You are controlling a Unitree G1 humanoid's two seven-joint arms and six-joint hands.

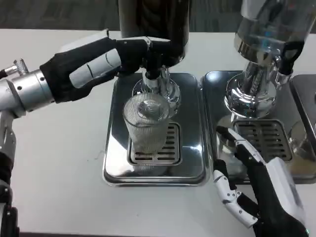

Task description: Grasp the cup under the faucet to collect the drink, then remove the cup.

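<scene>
The left hand (96, 64) is reaching in from the left edge, its silver forearm (24, 91) lying across the white table (59, 163). Its fingers are stretching toward the black tap handle (148, 52) of the nearer drink dispenser (155, 24) and seem to be touching it, though whether they are clamping it or only pressing on it I cannot tell.

Just below the handle, the shiny faucet (158, 84) is hanging over the cup (146, 124). The cup is clear and ribbed, and it is standing upright on the slotted grate of the steel drip tray (118, 168), right under the faucet, with no hand on it.

Further right, a second dispenser (261, 59) is standing on its own drip tray (212, 94), just beside the first.

At the lower right, the right hand (261, 187) is hovering over the near corner of that second tray, its fingers spreading apart and holding nothing.
</scene>
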